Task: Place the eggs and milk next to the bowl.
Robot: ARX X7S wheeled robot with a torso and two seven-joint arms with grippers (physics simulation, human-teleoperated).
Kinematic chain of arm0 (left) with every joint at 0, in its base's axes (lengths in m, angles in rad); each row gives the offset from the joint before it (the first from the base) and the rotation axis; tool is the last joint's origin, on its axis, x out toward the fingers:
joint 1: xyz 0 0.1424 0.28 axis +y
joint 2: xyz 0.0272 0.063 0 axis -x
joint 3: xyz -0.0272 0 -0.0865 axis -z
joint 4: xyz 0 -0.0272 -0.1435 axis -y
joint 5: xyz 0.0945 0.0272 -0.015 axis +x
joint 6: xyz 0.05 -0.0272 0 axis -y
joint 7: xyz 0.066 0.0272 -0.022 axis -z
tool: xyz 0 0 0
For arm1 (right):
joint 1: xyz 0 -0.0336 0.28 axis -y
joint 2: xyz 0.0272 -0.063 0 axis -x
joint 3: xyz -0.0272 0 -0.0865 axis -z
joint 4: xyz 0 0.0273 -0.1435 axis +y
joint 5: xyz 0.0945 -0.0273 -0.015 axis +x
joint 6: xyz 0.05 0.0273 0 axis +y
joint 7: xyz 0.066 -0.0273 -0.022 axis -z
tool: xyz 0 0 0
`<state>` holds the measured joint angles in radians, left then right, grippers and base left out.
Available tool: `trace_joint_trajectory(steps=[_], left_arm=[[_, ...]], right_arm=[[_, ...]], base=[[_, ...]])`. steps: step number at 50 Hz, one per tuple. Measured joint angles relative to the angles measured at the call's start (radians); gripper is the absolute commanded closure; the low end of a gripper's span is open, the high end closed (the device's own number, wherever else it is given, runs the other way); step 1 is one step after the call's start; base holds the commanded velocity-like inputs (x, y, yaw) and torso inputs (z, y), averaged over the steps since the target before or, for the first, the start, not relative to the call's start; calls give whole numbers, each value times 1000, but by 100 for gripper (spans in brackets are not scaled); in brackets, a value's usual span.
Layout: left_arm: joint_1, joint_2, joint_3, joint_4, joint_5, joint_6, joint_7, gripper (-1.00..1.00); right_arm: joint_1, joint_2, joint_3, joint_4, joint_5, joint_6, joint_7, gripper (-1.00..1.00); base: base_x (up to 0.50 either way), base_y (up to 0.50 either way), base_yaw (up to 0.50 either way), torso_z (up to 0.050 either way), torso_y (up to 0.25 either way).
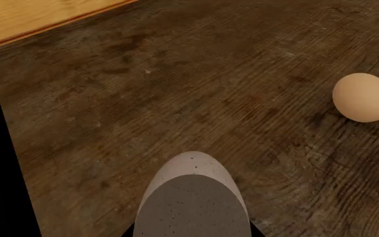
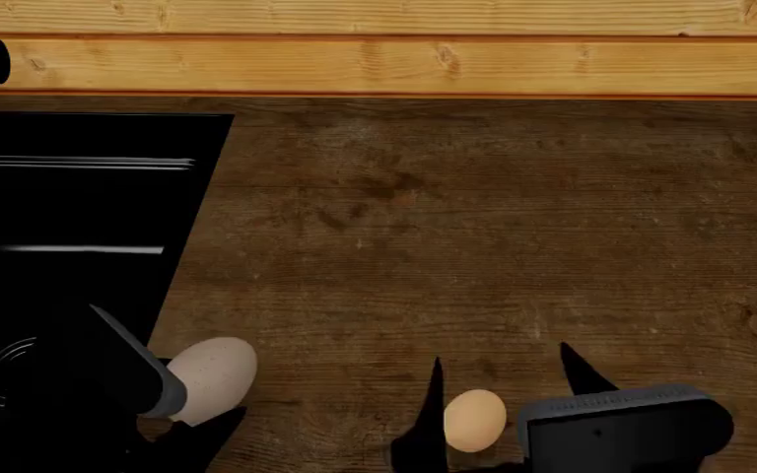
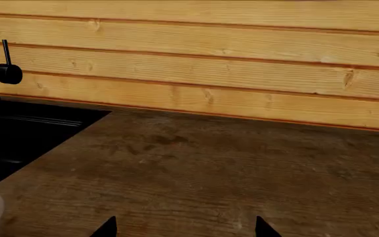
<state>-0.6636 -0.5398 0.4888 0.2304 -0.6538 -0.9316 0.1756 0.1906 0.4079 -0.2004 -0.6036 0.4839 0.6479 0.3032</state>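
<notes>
Dark wooden counter (image 2: 484, 227); left end effector (image 2: 181, 409) grips pale egg (image 2: 210, 377), right end effector (image 2: 504, 394) spread.

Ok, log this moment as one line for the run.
left gripper: shut on grey speckled egg | right gripper: open, empty | orange-tan egg: on wooden counter | bowl, milk: unseen

Dark grainy wood counter (image 2: 484, 227), matt eggshells

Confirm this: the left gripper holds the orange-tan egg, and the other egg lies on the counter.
Wrong way round. The left gripper holds the pale speckled egg; the orange-tan egg lies on the counter clear of the right gripper's open fingers, as the left wrist view shows.
</notes>
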Motion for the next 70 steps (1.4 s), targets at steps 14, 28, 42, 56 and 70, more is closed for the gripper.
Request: trace_joint_trajectory(steps=[14,28,42,56,70], left_arm=[[-6,-6,-12,31,-20,-23,-16,100],[-1,-13,-11,29,-16,-4,-12,100],[-1,-20,-19,50,-30,-17,-24,100],[-4,-26,-25,65,-44,-29,-32,100],[-4,-30,-23,65,-45,-25,-32,100]], right_arm=[[-29,5,-24,23,16,12,-17,-100],[-35,-2,-44,85,4,-14,-31,-100],[-19,-14,-63,153,-9,-36,-42,-100],[16,-28,-86,237,-24,-56,-59,-100],[45,-40,-100,299,-19,-86,-77,-100]], base=[[0,0,0,0,1],[0,0,0,0,0],[0,0,0,0,0],[0,0,0,0,1],[1,0,0,0,0]])
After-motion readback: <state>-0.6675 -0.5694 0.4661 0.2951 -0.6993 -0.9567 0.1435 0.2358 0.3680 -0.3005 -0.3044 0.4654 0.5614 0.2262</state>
